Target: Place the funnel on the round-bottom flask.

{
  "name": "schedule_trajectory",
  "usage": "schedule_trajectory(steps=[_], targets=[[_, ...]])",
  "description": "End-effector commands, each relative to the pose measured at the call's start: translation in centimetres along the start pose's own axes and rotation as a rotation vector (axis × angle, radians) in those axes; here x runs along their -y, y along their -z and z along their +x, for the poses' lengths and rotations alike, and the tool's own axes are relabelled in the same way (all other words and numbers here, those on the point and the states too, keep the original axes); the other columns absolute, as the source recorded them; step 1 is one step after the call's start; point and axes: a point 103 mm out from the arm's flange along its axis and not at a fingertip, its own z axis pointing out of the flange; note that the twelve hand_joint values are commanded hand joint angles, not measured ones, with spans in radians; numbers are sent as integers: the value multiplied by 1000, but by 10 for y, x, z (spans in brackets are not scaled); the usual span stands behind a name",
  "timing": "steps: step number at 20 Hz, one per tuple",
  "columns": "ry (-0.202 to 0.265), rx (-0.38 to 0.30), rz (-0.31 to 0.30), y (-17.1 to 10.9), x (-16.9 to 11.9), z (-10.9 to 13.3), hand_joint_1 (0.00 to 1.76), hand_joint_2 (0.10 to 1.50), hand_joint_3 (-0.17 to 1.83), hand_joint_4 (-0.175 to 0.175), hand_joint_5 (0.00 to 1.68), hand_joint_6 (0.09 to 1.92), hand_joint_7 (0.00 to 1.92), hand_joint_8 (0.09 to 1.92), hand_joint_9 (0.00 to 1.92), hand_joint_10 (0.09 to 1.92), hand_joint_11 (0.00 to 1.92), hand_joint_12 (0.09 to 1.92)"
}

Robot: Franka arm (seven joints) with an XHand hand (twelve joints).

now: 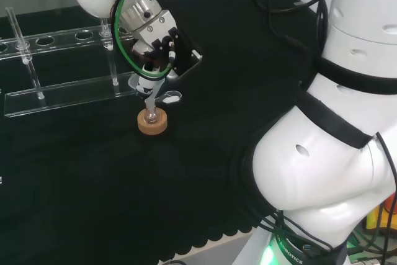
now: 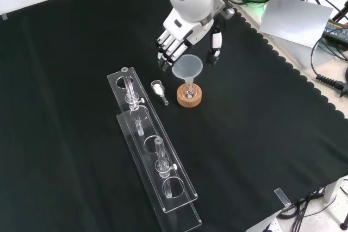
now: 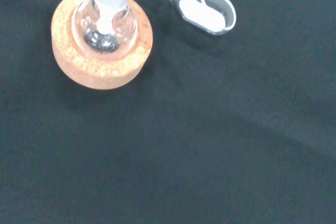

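Clear funnel (image 2: 187,67) sits stem-down in neck of round-bottom flask (image 2: 188,88) on cork ring (image 2: 189,96), mid-bench. Hand (image 2: 175,39) just behind funnel's cone, fingers relaxed, holding nothing. Funnel looks light, slick, brittle, top-heavy; best taken by cone rim.

The clear funnel (image 2: 187,68) stands upright, stem in the neck of the round-bottom flask (image 2: 189,92) on its cork ring (image 2: 189,99)
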Motion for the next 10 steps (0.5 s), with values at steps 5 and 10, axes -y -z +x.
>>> schedule_trajectory(steps=[5, 10], targets=[[-8, -105, -187, 15, 30, -29, 584, 777, 304, -44, 221, 87, 114, 622, 311, 721, 126, 1424], [-40, -152, -207, 13, 38, -51, 655, 782, 338, -51, 330, 87, 265, 695, 446, 680, 200, 1405]])
